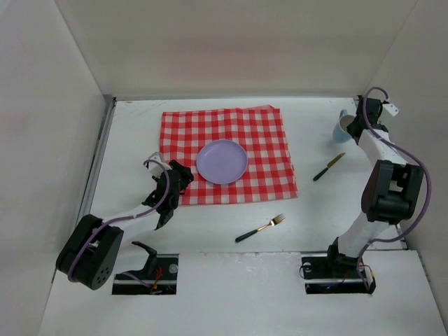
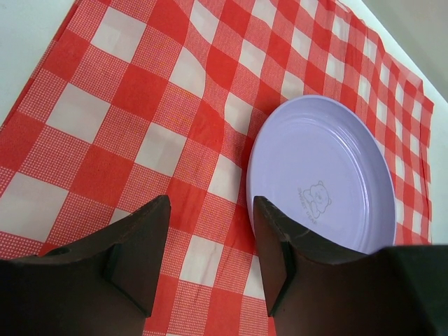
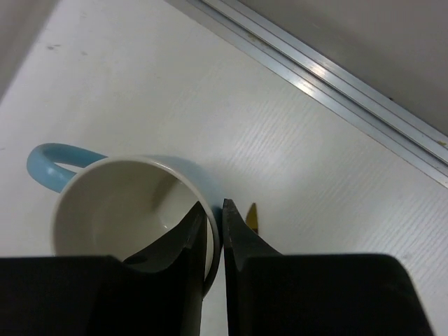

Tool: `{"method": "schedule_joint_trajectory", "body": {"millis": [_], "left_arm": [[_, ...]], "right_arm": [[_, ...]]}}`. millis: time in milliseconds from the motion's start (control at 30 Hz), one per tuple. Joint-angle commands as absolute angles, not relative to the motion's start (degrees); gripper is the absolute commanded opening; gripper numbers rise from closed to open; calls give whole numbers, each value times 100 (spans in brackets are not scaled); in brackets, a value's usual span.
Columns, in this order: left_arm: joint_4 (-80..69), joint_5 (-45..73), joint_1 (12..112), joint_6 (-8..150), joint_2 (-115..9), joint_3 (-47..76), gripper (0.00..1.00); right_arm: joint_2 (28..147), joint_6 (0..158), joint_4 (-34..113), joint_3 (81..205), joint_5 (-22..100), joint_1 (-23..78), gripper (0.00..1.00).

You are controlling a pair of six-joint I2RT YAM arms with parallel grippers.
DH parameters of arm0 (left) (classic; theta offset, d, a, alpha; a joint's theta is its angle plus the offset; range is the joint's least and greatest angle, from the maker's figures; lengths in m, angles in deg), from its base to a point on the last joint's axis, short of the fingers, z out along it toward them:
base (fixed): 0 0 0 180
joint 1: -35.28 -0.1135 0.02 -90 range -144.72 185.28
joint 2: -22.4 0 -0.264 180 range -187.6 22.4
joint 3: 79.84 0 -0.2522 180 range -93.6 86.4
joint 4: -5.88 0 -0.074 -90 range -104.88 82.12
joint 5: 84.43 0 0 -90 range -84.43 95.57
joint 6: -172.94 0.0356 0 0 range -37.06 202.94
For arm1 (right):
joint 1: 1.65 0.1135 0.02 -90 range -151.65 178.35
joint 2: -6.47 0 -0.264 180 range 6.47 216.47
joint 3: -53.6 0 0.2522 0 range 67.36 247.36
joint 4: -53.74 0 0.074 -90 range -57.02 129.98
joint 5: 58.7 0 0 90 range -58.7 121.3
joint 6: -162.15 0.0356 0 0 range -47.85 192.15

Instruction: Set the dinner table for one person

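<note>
White walls close in a large, flat, matte-white desk [image 1: 210, 245] that fills the floor of the overhead view and carries everything else. A red-and-white checked cloth [image 1: 259, 140] lies toward its far middle with a lilac plate [image 1: 221, 161] on the cloth's near half. A gold fork with a dark handle [image 1: 260, 227] lies on bare desk near the cloth's front edge, and a matching knife [image 1: 328, 167] lies to the cloth's right. The left pincer [image 1: 180, 180] sits at the cloth's near left corner. The right pincer [image 1: 355, 126] is at a pale blue mug [image 1: 343, 127] in the far right corner.

From the left wrist, the left pincer [image 2: 210, 210] is half open above the cloth [image 2: 126, 105], holding nothing; the plate [image 2: 322, 182], printed with a small bear, lies just ahead to its right.

From the right wrist, the right pincer [image 3: 213, 217] pinches the mug's [image 3: 119, 203] wall, one finger inside and one outside. The mug is held up above the white desk [image 3: 140, 84]; an aluminium rail [image 3: 336, 91] runs along the edge.
</note>
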State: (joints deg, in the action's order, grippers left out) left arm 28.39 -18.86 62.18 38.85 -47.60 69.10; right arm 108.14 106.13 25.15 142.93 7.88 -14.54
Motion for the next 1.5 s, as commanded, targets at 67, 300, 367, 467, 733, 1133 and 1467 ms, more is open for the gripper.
{"method": "schedule_joint_trajectory", "body": {"millis": [67, 300, 367, 467, 733, 1133, 1467], "left_arm": [[3106, -1896, 6178, 3812, -4730, 6777, 49], [3106, -1896, 6161, 3812, -4739, 6776, 49], [3106, -1957, 6187, 3864, -4686, 6777, 49], [3106, -1957, 6169, 3865, -4695, 6785, 49], [3106, -1939, 6160, 3847, -4774, 6759, 49], [3106, -1922, 6161, 3821, -4844, 6724, 49], [3106, -1895, 6178, 3812, -4870, 6689, 49]], "right_arm": [[9911, 10564, 3014, 14663, 844, -944, 14], [10270, 10389, 2961, 15383, 1126, 171, 14], [10586, 10283, 2883, 15760, 1135, 497, 14], [11157, 10160, 2637, 16445, 1135, 875, 14], [12502, 9844, 1872, 18063, 1117, 1491, 15], [13162, 9808, 1581, 18417, 1126, 1606, 15], [13452, 9834, 1520, 18443, 1196, 1614, 17]]}}
